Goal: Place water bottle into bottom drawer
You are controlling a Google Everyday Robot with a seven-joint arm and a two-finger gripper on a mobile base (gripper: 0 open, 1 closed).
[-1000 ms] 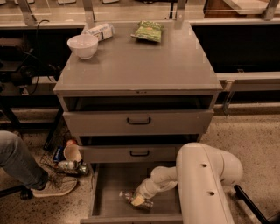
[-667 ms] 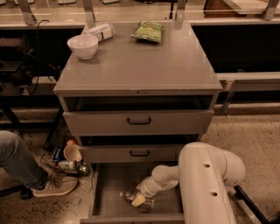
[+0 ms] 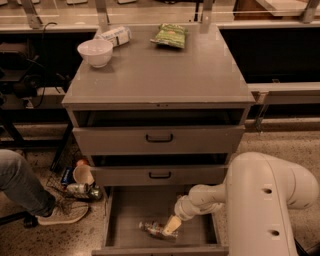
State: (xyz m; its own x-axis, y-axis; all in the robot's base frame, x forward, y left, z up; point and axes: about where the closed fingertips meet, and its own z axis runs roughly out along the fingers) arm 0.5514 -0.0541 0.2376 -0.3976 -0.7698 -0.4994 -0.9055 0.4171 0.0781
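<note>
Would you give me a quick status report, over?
Gripper down inside open bottom drawer. Water bottle lying on drawer floor at gripper tip. Nothing else seen in drawer.

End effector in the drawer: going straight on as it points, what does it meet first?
Probably the water bottle on the bottom drawer floor; the end effector is right at it.

I see a speckled floor (image 3: 75, 240) across the lower frame, under dim warm light. A grey table (image 3: 160, 75) fills the centre. Behind it a pale counter (image 3: 150, 15) with metal posts (image 3: 102, 11) runs along the top. A dark frame (image 3: 15, 125) stands at left and a grey rail (image 3: 285, 91) at right. My tool (image 3: 171, 226) sits at lower centre, inside the bottom drawer (image 3: 130, 210).
</note>
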